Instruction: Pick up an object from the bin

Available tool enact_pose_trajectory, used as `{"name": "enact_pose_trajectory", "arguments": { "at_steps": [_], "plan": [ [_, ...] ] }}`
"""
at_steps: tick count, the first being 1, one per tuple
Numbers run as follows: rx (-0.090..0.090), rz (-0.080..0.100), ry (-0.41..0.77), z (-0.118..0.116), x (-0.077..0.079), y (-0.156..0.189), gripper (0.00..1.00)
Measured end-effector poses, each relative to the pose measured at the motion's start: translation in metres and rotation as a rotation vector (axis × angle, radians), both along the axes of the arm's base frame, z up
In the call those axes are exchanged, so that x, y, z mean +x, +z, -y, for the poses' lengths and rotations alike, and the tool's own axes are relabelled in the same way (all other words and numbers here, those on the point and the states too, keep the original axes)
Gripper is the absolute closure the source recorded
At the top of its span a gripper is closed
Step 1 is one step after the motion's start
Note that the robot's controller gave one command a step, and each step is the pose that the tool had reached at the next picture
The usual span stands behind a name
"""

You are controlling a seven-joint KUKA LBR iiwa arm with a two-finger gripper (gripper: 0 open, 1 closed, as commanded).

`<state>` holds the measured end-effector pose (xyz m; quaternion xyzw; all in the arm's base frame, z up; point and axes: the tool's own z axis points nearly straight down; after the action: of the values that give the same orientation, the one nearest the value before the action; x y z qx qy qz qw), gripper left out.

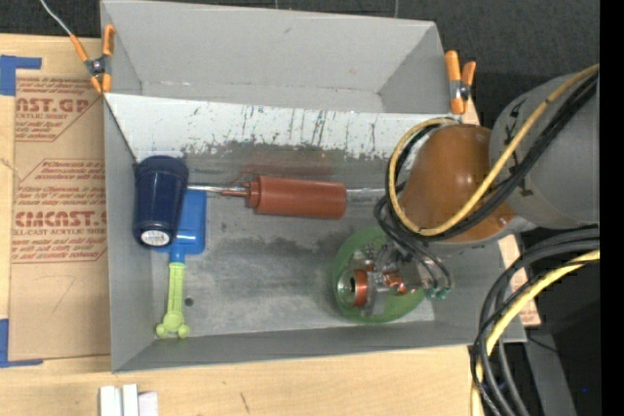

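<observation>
My gripper [392, 274] hangs low in the bin's front right corner, right over a round green disc-shaped thing [388, 310] that lies flat on the floor. The gripper's body covers most of the disc, leaving its green edge visible at the left and front. A small copper-red part [361, 286] shows in the middle of the disc; I cannot tell whether it belongs to the disc. A red-brown squeeze bottle [297, 197] with a thin nozzle pointing left lies on its side behind and left of the gripper, apart from it.
A dark blue cup [159, 201] lies on its side at the left wall. Beside it lies a scraper with a blue blade [191, 223] and lime-green handle [175, 299]. The arm with its orange cover and cables stands over the bin's right side.
</observation>
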<state>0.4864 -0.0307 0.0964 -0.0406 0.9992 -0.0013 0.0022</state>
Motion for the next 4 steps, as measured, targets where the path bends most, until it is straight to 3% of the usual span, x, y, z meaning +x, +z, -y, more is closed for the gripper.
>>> {"name": "enact_pose_trajectory", "arguments": {
  "at_steps": [4],
  "plan": [
    [0.000,0.000,0.000,0.0000,0.0000,0.0000,1.00]
  ]
}}
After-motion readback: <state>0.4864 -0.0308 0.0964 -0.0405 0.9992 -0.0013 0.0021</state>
